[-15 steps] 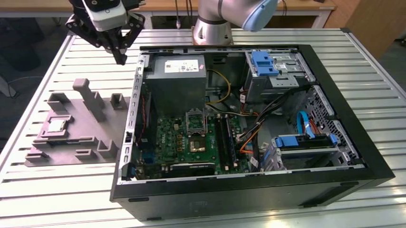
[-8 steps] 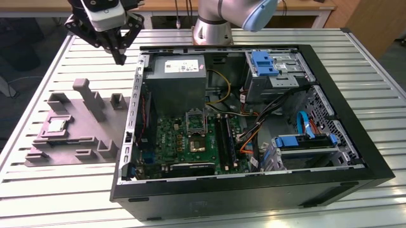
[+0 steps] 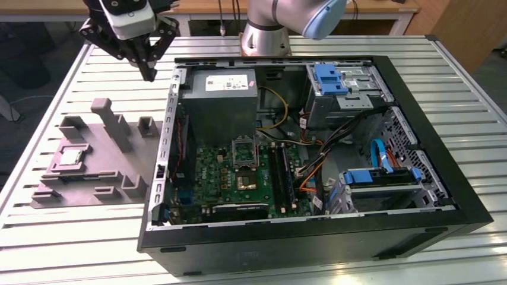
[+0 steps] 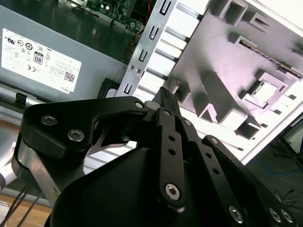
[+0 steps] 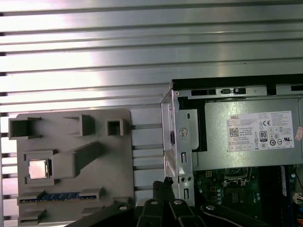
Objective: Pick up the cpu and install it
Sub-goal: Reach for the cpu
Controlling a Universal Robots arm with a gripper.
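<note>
The small flat square cpu with its pale silvery metal top (image 3: 71,157) lies flat in a square recess of the grey moulded plastic fixture tray (image 3: 99,171), toward the exterior view's left; nothing touches it. The tray rests on the ribbed aluminium slat table (image 3: 79,243), just beside the open black computer case (image 3: 317,240). From where I sit, the black two-finger claw (image 3: 148,76) hangs well apart from the cpu, raised above the slats past the tray's far end and close to the case's back corner. The arm comes down from above with the wrist pointing nearly straight down. The fingers (image 4: 165,94) look clenched to a single tip, with nothing between them. In the first wrist view I see the cpu in its recess on one side and the case wall on the other. Inside the case, the grey metal power supply box with a white label (image 3: 225,107) sits above the green motherboard (image 3: 210,172), where the dark square socket (image 3: 244,179) lies uncovered.
</note>
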